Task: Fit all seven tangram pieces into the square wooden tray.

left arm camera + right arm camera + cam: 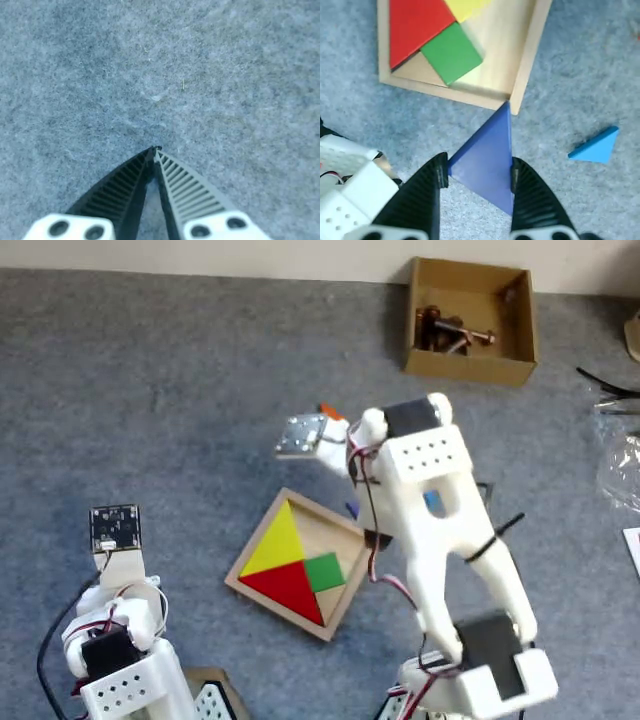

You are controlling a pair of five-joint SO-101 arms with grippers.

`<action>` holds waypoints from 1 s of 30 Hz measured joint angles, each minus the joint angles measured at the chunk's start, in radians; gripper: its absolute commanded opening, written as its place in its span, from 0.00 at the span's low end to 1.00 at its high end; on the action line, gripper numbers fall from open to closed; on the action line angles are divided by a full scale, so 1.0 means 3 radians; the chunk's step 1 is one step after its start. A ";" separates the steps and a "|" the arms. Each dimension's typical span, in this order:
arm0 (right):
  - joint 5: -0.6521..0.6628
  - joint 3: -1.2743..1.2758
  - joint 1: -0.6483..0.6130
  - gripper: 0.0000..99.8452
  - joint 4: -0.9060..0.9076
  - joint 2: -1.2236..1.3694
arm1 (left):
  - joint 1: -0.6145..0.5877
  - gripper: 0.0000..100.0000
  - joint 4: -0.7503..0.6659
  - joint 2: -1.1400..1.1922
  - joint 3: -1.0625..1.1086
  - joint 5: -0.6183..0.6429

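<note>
**Right claw carries blue triangle at tray corner; tray lies straight ahead**

The right claw (477, 169) is closed on the dark blue triangle (485, 160). One finger bears on a corner of the piece and the other on its longest edge. That edge runs roughly away from the claw, and the far tip sits at the near corner of the square wooden tray (529, 60). Whether the tip touches the rim or hangs just above it cannot be told.

The tray holds a red triangle (415, 25), a yellow triangle (465, 6) and a green square (451, 52). Bare wood shows beside the square, along the wall nearest the claw.

Judgement: the piece must travel forward over the rim, and probably turn, to reach that gap.

A light blue triangle (597, 146) lies on the counter near the claw, outside the tray.

The left claw (156, 150) is closed and empty over bare counter, well apart from the tray. The right arm is the nearer one.
</note>
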 measured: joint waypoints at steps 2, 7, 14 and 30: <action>0.0000 0.0107 -0.0020 0.00 0.0000 -0.0092 | 0.0000 0.01 0.0000 0.0000 0.0000 0.0000; 0.0000 0.0394 -0.0020 0.00 -0.0205 -0.0123 | 0.0000 0.01 0.0000 0.0000 0.0000 0.0000; 0.0000 0.0706 -0.0072 0.00 -0.0471 -0.0148 | 0.0000 0.01 0.0000 0.0000 0.0000 0.0000; 0.0926 0.0869 -0.0184 0.01 -0.1002 -0.0153 | 0.0000 0.01 0.0000 0.0000 0.0000 0.0000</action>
